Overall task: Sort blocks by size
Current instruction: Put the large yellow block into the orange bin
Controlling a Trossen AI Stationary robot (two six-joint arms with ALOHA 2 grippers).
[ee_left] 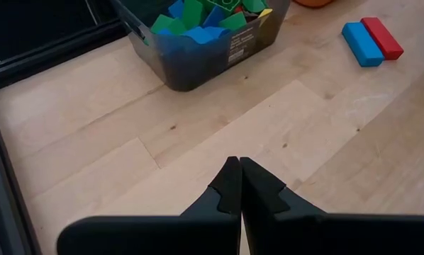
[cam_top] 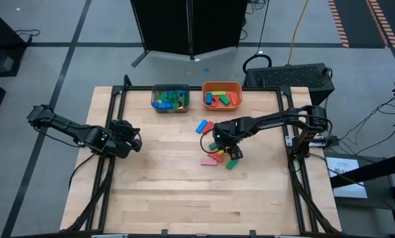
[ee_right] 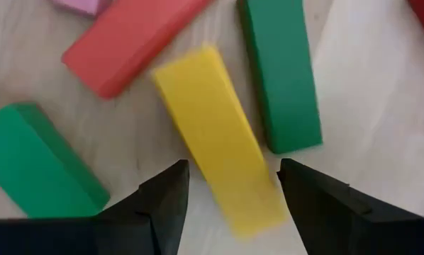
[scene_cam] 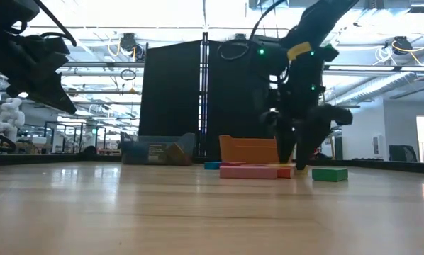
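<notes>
The right gripper [ee_right: 230,185] is spread wide around a yellow bar [ee_right: 215,134], which isn't pinched yet. The left gripper [ee_left: 238,185] is parked at the table's [cam_top: 184,198] 9 o'clock, clamped tight on nothing.

My right arm reaches in from its side of the table toward the middle, wrist bent down, and its gripper [ee_right: 230,185] points straight at the tabletop with the two fingers [ee_right: 162,202] parted, a clear gap between them. My left arm waits folded near its own edge, its gripper [ee_left: 239,185] held above the wood, fingertips pressed together.
</notes>
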